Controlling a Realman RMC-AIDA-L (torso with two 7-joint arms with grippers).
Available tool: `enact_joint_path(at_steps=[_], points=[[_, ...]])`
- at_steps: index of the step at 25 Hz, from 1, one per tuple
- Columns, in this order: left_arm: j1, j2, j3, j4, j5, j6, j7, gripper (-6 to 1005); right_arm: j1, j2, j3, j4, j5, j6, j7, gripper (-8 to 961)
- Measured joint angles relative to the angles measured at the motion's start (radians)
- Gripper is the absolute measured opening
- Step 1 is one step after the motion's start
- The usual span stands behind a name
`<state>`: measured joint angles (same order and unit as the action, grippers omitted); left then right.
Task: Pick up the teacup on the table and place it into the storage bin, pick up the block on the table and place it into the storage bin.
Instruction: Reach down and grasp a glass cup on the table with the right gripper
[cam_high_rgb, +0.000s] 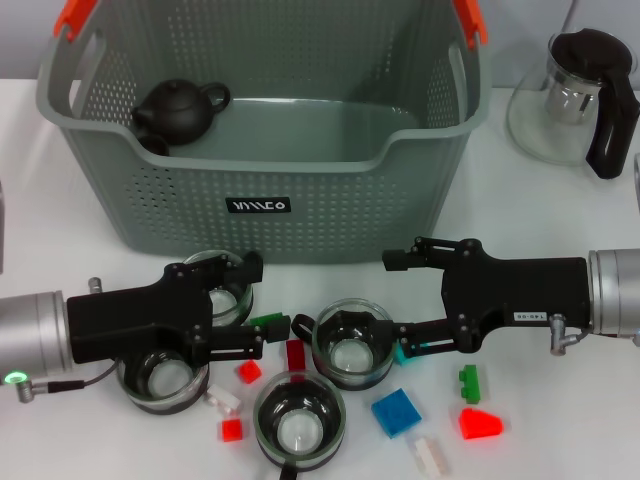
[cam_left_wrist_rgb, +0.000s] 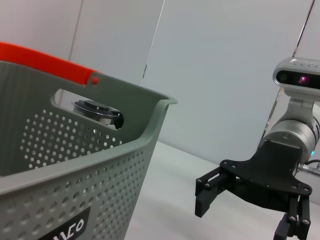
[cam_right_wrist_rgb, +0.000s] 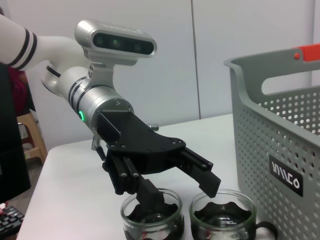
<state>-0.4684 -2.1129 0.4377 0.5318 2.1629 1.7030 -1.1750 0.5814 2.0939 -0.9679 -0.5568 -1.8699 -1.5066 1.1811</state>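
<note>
Both claws hang low over the white surface (cam_high_rgb: 560, 440) before the storage bin (cam_high_rgb: 300, 180). The left claw (cam_high_rgb: 250, 300) is spread wide above a glass teacup (cam_high_rgb: 222, 290); the right claw (cam_high_rgb: 400, 305) is spread too, beside another glass teacup (cam_high_rgb: 352, 345). These cups look light, rigid, slick and breakable, so a gentle pinch across the rim seems wisest. A green block (cam_high_rgb: 268, 322) lies between the claws.
</note>
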Motion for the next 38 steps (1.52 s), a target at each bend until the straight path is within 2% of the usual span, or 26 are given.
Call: enact_joint_path(at_steps=[22,25,30,38], points=[[-0.018,-0.003,-0.001,-0.016,0.000,-0.005,-0.003,872,-0.007,-0.010,-0.006,-0.005,0.000,-0.009,-0.001,916],[-0.018,-0.003,-0.001,-0.016,0.000,0.001,-0.002,872,0.001,-0.017,-0.025,-0.018,-0.011,-0.033,0.001,916],[-0.018,-0.002,-0.001,-0.016,-0.002,0.001,-0.008,873,0.027,-0.019,-0.037,-0.083,-0.103,-0.084,0.050,916],[-0.018,-0.006,-0.006,-0.018,-0.008,-0.008,-0.023,873,0.110,0.001,-0.046,-0.206,-0.296,-0.149,0.170,915]])
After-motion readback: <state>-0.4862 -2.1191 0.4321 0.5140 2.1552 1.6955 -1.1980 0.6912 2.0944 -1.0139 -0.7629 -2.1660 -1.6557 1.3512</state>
